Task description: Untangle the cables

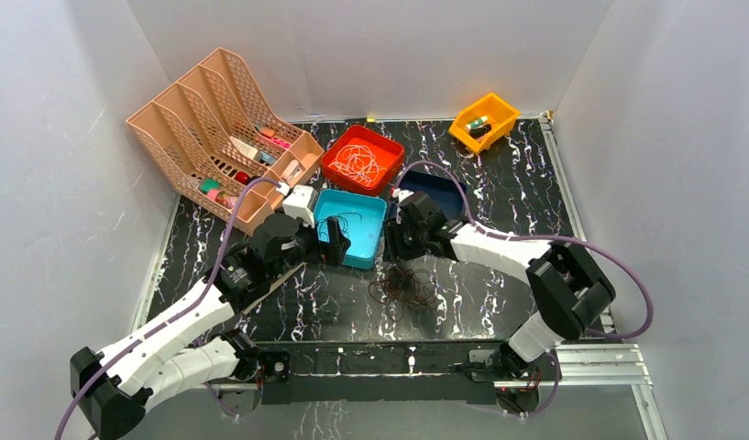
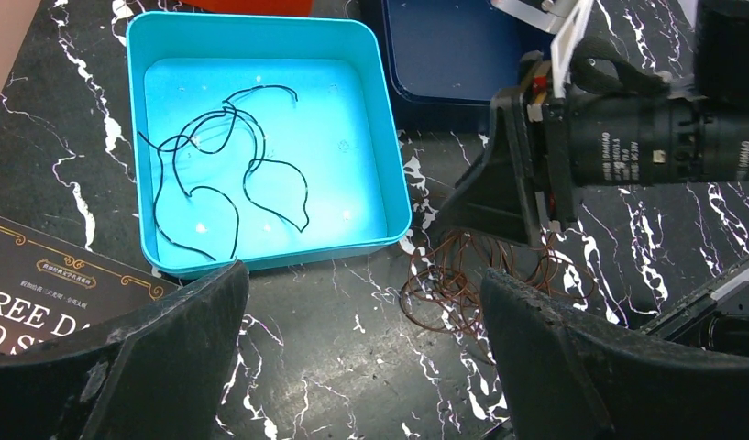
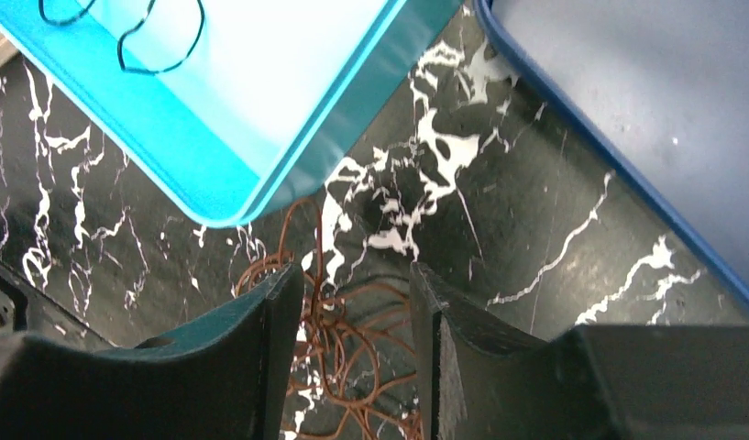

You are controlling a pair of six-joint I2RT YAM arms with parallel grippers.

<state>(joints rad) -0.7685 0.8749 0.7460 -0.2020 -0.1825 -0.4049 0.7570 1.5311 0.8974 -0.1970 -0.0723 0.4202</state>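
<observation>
Brown cable [image 3: 338,353] lies tangled between right pincer [image 3: 352,302] fingers

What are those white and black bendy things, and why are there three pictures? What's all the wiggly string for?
Those are two robot arms bolted to a table. One picture looks down from above; the other two come from little cameras on each arm's wrist, so you see its fingers up close.

The wiggly strings are thin cables the robot is sorting. The white cable lies in the red tray, the black cable lies in the light blue tray, and the reddish-brown cable is a tangle on the black marble table, near a dark blue tray.

The left end effector is wide open and holds nothing. The right end effector has its fingers on either side of the brown cable, not yet squeezed on it.
</observation>
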